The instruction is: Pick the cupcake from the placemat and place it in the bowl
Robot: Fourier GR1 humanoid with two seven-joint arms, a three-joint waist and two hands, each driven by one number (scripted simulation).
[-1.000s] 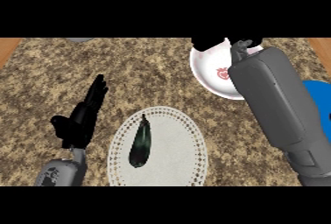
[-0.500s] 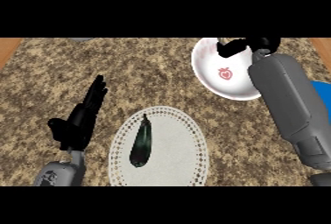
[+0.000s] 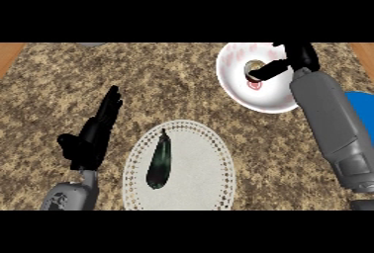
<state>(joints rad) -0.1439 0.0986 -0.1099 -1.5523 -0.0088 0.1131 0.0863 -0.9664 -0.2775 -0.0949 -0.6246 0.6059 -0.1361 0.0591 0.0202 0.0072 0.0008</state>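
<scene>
The surface (image 3: 182,84) is patterned in speckled brown, beige and black, and is edged by plain orange-brown wood (image 3: 10,52). The placemat (image 3: 205,170) is white with a dotted lace border. The long vegetable (image 3: 159,160) is coloured dark green to black. The bowl (image 3: 252,101) is white with faint red marks, and the cupcake (image 3: 254,79) is brown and beige. The left hand (image 3: 91,141) and right hand (image 3: 296,58) are shown black, and the forearms (image 3: 332,123) grey. A rounded object (image 3: 363,106) is plain blue.

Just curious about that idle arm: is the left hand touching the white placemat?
Apart. The head view shows a strip of speckled counter between the left hand and the lacy edge of the placemat.
</scene>
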